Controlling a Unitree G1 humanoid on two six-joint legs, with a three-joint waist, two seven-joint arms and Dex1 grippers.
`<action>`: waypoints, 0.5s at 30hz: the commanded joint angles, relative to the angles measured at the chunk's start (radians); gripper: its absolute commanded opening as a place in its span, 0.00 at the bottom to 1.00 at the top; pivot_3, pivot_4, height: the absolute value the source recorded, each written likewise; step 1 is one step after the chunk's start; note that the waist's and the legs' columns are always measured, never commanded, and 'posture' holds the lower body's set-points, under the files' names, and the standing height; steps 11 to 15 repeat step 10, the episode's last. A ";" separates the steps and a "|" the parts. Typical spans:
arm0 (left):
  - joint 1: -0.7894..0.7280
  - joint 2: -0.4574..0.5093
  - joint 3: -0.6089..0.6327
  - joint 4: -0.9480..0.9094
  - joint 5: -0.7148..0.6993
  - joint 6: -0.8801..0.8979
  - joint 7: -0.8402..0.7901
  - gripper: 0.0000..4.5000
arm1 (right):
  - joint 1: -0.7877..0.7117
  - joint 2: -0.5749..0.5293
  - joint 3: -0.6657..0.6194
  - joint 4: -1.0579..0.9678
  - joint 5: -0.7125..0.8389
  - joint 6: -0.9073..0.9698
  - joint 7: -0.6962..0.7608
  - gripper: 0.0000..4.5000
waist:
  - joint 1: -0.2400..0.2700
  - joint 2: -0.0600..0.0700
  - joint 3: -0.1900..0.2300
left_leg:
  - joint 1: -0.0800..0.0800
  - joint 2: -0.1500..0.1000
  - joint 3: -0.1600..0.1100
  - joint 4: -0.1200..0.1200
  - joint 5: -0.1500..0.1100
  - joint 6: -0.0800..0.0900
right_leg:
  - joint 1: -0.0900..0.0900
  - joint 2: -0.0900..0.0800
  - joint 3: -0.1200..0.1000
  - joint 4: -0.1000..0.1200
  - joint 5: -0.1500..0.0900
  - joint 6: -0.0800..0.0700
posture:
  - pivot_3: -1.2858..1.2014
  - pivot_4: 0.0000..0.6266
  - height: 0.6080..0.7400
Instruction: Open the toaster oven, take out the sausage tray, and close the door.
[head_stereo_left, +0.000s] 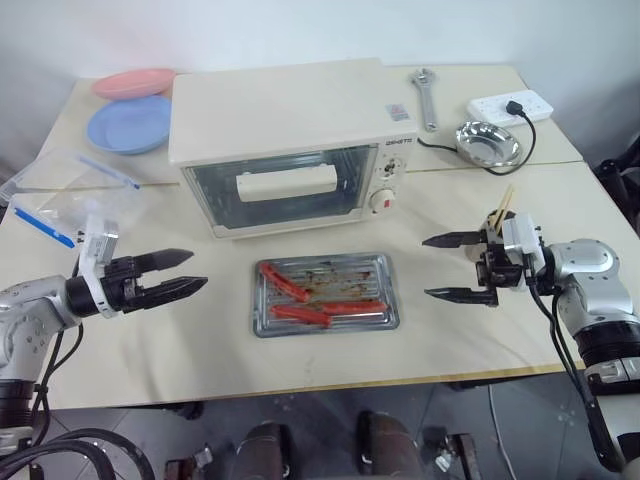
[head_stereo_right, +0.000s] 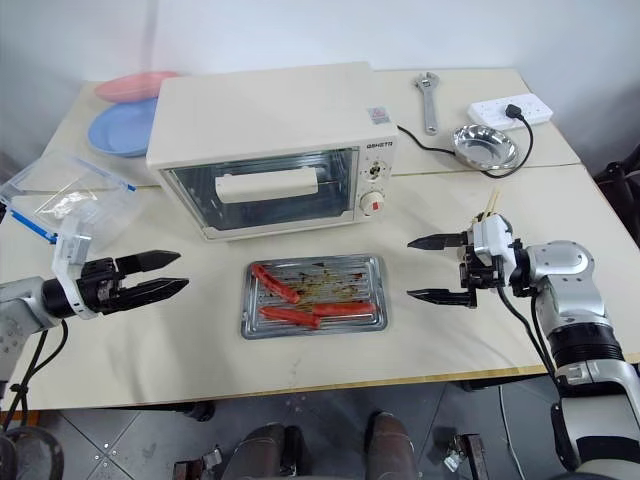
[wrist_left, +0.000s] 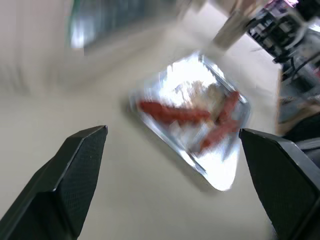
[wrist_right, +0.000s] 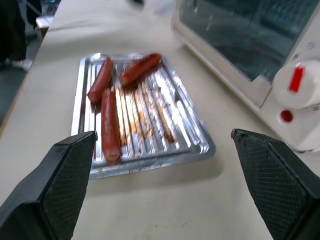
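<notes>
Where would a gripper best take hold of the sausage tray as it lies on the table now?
Probably the sausage tray by its raised rim on the short right-hand end, with the right gripper coming in level from that side. The sausages reach almost to that end, but its back corner is bare and its lip stands off the table.

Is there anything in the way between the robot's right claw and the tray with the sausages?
Nothing visible. The right gripper hangs open beside the sausage tray, with only bare table between them. The toaster oven stands behind the tray, off that path.
</notes>
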 joint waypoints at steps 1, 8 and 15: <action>0.072 0.022 -0.011 0.096 0.176 -0.308 -0.115 1.00 | -0.022 -0.009 0.016 0.068 -0.039 -0.099 0.055 1.00 | -0.005 0.000 0.000 | 0.000 0.000 0.002 0.000 0.000 0.000 | 0.000 0.000 0.000 0.000 0.000 0.000 | 0.52 0.24 1.00; 0.041 0.009 0.006 0.283 0.210 -0.423 -0.214 1.00 | -0.014 0.029 -0.037 0.077 -0.095 -0.045 -0.001 1.00 | -0.002 0.000 0.000 | 0.001 0.001 0.003 0.002 0.000 0.003 | -0.001 -0.001 0.000 0.003 0.001 0.000 | 0.52 0.24 1.00; 0.039 0.010 0.002 0.285 0.203 -0.421 -0.247 1.00 | -0.008 0.027 -0.042 0.063 -0.127 -0.016 -0.041 1.00 | 0.000 0.000 0.000 | 0.001 0.001 0.003 0.002 0.000 0.003 | -0.001 -0.002 0.000 0.003 0.001 0.000 | 0.52 0.24 1.00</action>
